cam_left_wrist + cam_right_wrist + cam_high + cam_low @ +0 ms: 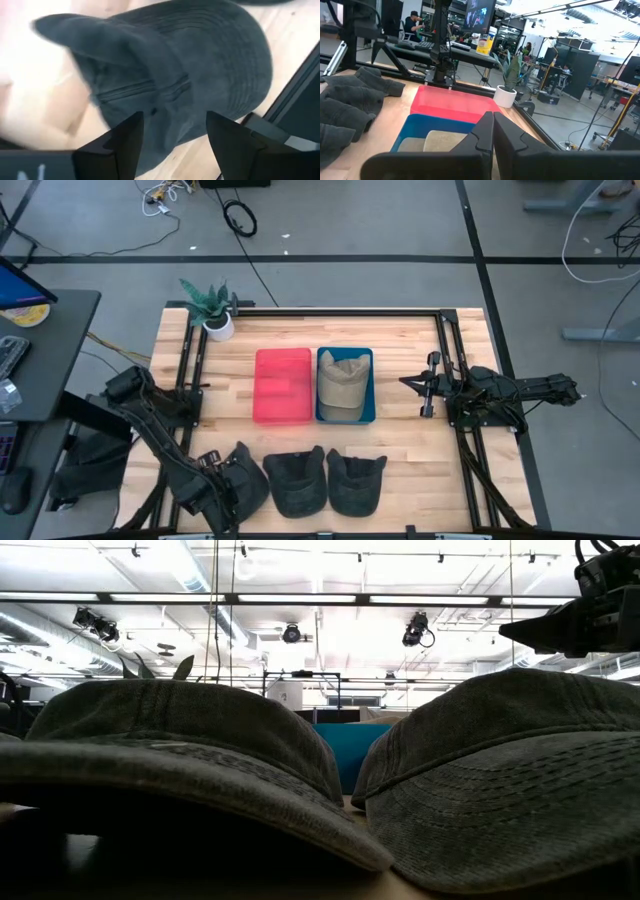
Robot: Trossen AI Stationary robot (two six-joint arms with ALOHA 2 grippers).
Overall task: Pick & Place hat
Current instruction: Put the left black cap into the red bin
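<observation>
Holding tan hat (344, 385): blue bin (371, 418); red bin (282, 385) bare.

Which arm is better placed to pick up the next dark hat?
The left. Its pincer is open right over the leftmost dark hat at the table's front edge. The right pincer is shut and waits beside the blue bin, far from the hats.

Two dark jointed arms; black angular fingers (125, 145) on each end effector
</observation>
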